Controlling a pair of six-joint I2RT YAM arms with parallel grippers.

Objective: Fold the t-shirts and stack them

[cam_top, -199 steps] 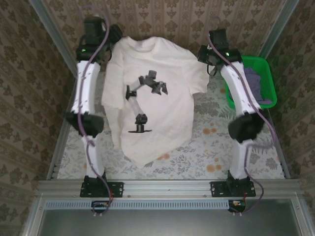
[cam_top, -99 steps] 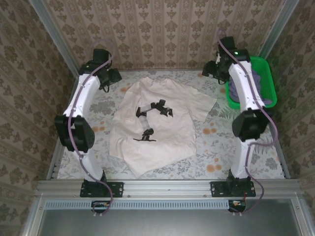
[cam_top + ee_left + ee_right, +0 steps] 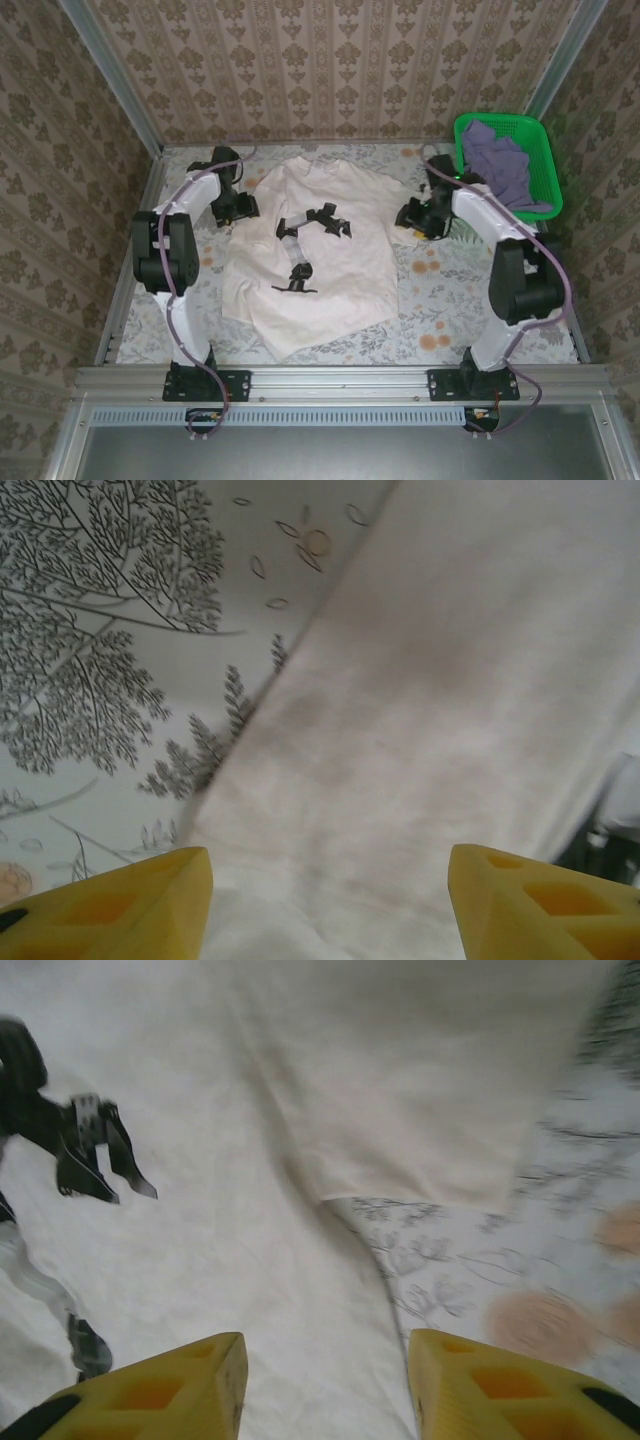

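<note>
– While the cream-white soft cloth t-shirt with the black chest print (image 3: pixel 320 255) is lying spread in the middle of the floral-patterned table surface (image 3: pixel 450 300), collar toward the far edge, where are the arms working, seen from above?
– The left gripper (image 3: pixel 243 208) is hovering at the shirt's left edge and the right gripper (image 3: pixel 408 217) at its right edge. The plain lavender-purple t-shirt (image 3: pixel 500 165) is sitting bunched in the green plastic mesh basket (image 3: pixel 545 135) at the far right corner.
– What is the left wrist camera showing?
– The left gripper (image 3: pixel 328 870) is holding its yellow fingers (image 3: pixel 120 900) wide apart over the shirt's (image 3: pixel 450 680) edge, gripping nothing; bare surface (image 3: pixel 100 630) is showing beside it.
– And the right wrist?
– The right gripper (image 3: pixel 325 1350) is also standing open and empty, above where the short sleeve (image 3: pixel 420 1110) is meeting the body, with the print (image 3: pixel 85 1145) off to one side.
– So how should the fold be going?
– I am judging that each gripper should be coming down on a sleeve hem, pinching it cleanly, then both should be lifting together and carrying the sleeves inward evenly, so the cloth is not dragging or wrinkling.
</note>
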